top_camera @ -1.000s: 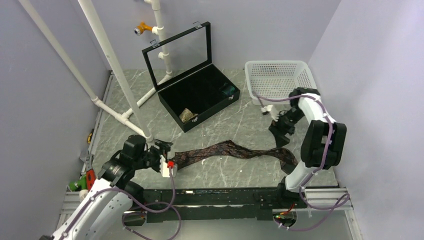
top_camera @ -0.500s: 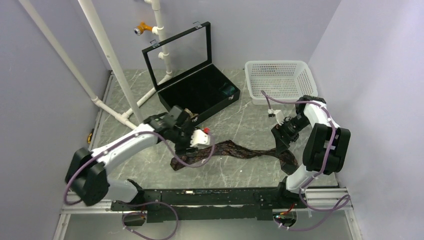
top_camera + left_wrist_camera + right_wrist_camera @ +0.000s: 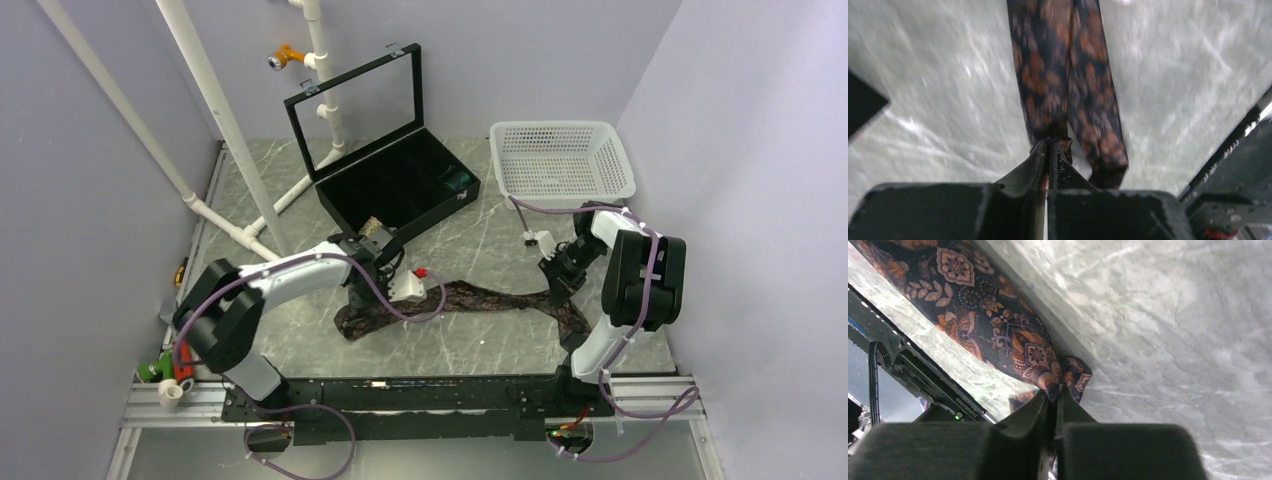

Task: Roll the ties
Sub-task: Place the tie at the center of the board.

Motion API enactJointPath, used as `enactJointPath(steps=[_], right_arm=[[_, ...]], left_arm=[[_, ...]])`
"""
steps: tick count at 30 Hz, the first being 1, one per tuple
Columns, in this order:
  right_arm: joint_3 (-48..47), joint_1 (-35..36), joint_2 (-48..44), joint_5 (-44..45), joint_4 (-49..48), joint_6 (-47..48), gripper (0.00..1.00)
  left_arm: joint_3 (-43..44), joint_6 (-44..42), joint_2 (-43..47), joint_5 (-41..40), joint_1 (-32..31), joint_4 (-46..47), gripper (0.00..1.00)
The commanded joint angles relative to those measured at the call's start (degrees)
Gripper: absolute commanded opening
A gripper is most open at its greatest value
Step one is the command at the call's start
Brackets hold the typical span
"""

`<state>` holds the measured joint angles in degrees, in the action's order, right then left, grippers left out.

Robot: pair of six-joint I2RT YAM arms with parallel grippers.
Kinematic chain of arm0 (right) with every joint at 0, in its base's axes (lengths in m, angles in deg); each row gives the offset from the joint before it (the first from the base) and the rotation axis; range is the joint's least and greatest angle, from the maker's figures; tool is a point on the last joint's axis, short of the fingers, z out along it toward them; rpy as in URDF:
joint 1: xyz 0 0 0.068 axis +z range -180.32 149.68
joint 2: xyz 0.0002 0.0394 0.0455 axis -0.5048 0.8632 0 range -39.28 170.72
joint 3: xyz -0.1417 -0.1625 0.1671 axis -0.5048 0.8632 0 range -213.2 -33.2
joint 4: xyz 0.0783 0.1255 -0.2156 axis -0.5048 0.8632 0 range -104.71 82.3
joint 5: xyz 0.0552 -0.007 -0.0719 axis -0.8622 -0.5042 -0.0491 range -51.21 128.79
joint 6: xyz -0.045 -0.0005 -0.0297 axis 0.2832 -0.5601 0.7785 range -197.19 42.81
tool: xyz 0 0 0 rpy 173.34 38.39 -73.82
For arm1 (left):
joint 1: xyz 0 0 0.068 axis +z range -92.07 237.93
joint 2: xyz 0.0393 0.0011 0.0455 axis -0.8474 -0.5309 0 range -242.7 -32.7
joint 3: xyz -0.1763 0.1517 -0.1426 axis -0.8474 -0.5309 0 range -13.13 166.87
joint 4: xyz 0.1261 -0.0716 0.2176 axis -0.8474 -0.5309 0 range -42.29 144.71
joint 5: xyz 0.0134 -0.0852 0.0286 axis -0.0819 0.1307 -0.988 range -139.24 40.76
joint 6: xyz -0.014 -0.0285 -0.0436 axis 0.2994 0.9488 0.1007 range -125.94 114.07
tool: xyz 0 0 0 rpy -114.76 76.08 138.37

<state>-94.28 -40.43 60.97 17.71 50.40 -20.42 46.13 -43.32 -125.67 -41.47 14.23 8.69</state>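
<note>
Tie, dk brown-maroon (image 3: pixel 480 298): lies stretched L–R on grey marbled table (image 3: pixel 450 345), near front edge, betw. both arms. L end doubled over, L gripper (image 3: pixel 1049 146) clamped on it. R end pinched in R gripper (image 3: pixel 1055 390), fingers closed on fabric. Behind: black case (image 3: pixel 400 190) w/ lid up, white basket (image 3: pixel 560 160).

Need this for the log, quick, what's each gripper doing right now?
Left gripper: shut on the tie.
Right gripper: shut on the same tie, toward its other end.
</note>
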Motion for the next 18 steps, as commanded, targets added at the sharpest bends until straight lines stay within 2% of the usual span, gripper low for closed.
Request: enactJointPath(steps=[1,6,7,8,10,11,13,16,17,18], right_arm=[[0.8,-1.3,0.2,5.4,-0.2,4.5,0.00],[1.5,-2.6,-0.3,9.2,3.8,9.4,0.00],[1.2,-2.7,-0.1,9.4,5.3,10.3,0.00],[0.7,-2.8,0.3,9.8,6.8,11.2,0.00],[-0.7,-2.7,1.6,10.0,8.9,11.9,0.00],[-1.6,-2.8,2.5,10.0,9.7,12.1,0.00],[-3.9,-2.7,4.4,9.8,11.8,12.3,0.00],[-5.9,-2.7,6.2,10.6,12.8,12.3,0.00],[-6.2,-2.7,6.4,10.9,12.4,12.2,0.00],[-6.5,-2.7,6.6,11.3,12.2,12.2,0.00]], left_arm=[[-5.2,-3.5,12.8,-7.6,0.7,-8.0,0.00],[-17.7,-11.3,29.6,-12.5,4.0,-11.0,0.01],[-20.9,-13.3,32.4,-13.8,4.6,-10.3,0.08],[-23.3,-14.5,34.8,-14.9,5.1,-9.6,0.20],[-25.3,-15.4,39.0,-13.8,5.9,-8.3,0.54],[-25.2,-15.0,40.1,-12.6,6.1,-7.5,0.62],[-23.4,-13.8,40.8,-9.2,6.1,-6.1,0.67],[-19.5,-11.4,40.3,-2.6,6.2,-3.2,0.68],[-18.1,-10.7,39.6,-0.2,6.1,-2.0,0.72],[-17.0,-10.1,38.6,2.6,6.2,-0.8,0.79]])
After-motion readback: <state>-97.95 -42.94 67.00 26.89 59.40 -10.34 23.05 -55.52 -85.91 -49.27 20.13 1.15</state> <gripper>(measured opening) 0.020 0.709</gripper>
